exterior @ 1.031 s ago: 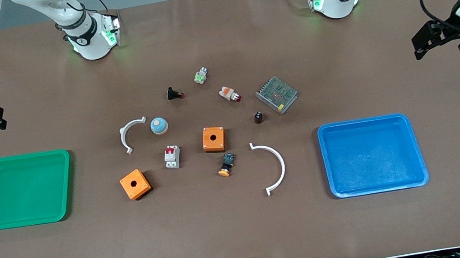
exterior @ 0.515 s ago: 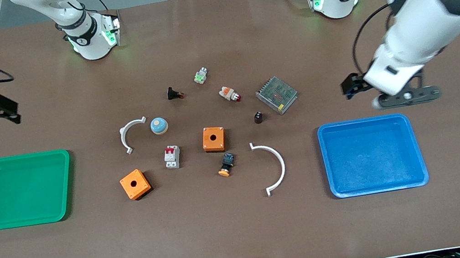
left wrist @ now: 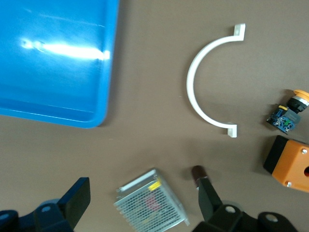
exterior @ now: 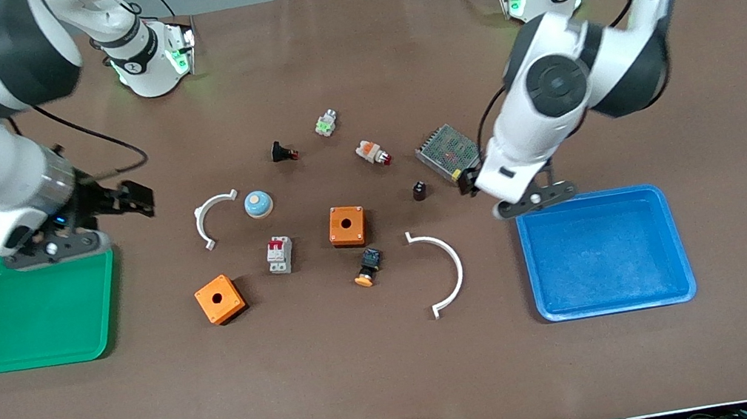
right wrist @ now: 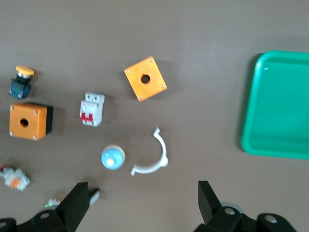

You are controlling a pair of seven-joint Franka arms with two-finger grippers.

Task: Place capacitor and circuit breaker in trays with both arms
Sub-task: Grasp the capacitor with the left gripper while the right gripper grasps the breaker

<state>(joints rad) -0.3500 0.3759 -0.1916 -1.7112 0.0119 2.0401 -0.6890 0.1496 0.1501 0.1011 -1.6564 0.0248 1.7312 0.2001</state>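
Left end effector [left wrist: 142, 203] is released, fingers [left wrist: 72, 200] spread wide, nothing in them; in the front view it's mostly masked by the arm's wrist, up over the surface [exterior: 401, 385] between the mesh-covered power supply [exterior: 449, 154] and the blue tray [exterior: 605, 251]. The left wrist view fills that gap: capacitor [left wrist: 198, 173] sits just off one fingertip, not gripped, with the power supply [left wrist: 152, 203] between the open fingers. In the front view the capacitor [exterior: 419, 191] stands on the surface between the power supply and an orange box [exterior: 347, 226]. Right end effector [right wrist: 142, 200] is also released and empty, seen in the front view [exterior: 136, 198] over the surface just above the green tray [exterior: 35, 308] corner, near the small white arc [exterior: 213, 216]. The right wrist view shows the circuit breaker [right wrist: 91, 109] lying flat, red levers up, clear of the fingers; front view puts the circuit breaker [exterior: 279, 254] between the two orange boxes, the second orange box [exterior: 219, 299] nearer the camera. Only the front view shows both trays whole: both hold nothing. The wrist views each catch just one tray edge. The front view also picks up the black push-button [exterior: 283, 152], the green-lit part [exterior: 325, 123] and the indicator lamp [exterior: 373, 152] farther from the camera, the blue dome [exterior: 258, 204] beside the small arc, the orange-capped button [exterior: 368, 267], and the large white arc [exterior: 443, 270].
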